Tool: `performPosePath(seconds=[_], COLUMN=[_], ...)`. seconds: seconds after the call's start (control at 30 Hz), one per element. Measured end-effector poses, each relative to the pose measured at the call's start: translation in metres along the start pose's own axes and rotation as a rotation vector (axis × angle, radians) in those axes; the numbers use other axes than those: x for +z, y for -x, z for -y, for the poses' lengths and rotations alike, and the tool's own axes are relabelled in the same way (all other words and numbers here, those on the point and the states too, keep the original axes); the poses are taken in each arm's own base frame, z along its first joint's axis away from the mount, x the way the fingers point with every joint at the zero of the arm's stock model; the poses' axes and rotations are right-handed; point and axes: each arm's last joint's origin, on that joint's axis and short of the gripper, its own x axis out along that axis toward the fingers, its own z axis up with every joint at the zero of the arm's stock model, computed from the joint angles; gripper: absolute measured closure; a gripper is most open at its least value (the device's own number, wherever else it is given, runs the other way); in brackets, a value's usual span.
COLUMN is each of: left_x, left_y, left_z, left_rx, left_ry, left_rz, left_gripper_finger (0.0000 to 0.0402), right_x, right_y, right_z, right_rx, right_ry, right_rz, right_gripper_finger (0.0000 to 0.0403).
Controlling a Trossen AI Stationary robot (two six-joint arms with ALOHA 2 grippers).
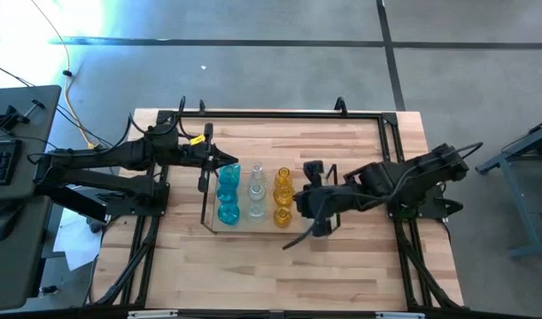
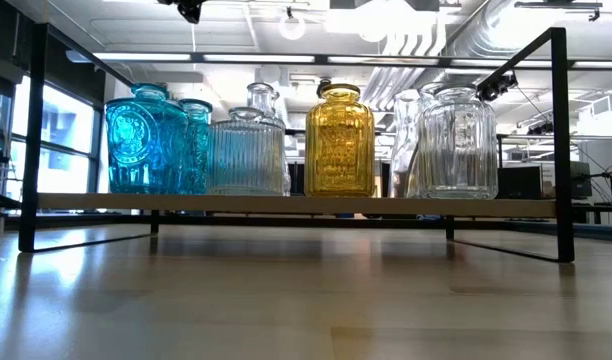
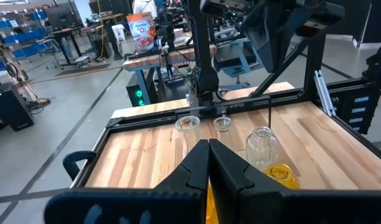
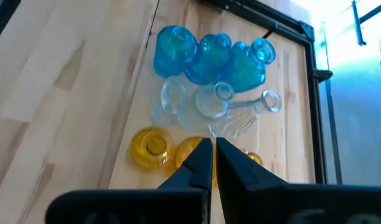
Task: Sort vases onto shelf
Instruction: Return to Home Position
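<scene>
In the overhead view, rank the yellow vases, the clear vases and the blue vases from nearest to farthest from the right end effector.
1. Nearest: yellow vases, the column on the picture's right, just beside the right end effector.
2. Next: clear vases, the middle column.
3. Farthest: blue vases, the column on the picture's left.

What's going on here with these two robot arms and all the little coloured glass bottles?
Two robot arms are sorting glass vases by colour onto a low shelf on a wooden table. The blue vases, clear vases and yellow vases stand on it in separate groups. Neither arm holds anything: the left pincer and the right pincer are shut and empty, one by each end of the shelf.
</scene>
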Motion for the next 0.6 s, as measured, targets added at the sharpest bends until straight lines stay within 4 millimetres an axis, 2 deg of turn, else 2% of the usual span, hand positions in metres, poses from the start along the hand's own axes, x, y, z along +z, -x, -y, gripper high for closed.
performPosePath(seconds=[0.4, 0.47, 0.6], left_x=[0.003, 0.003, 0.004], left_y=[0.013, 0.015, 0.019], left_z=[0.001, 0.001, 0.002], left_rx=[0.002, 0.001, 0.003], left_ry=[-0.008, -0.006, -0.004], left_rz=[0.009, 0.008, 0.015], left_gripper_finger=[0.0401, 0.0402, 0.0402], right_x=[0.007, 0.001, -0.023], right_y=[-0.009, -0.019, -0.040], right_z=[0.013, 0.012, 0.011], right_rx=[0.010, 0.005, 0.032], right_ry=[0.001, 0.008, -0.018], right_rz=[0.087, 0.103, 0.133], right_gripper_finger=[0.0403, 0.0403, 0.0403])
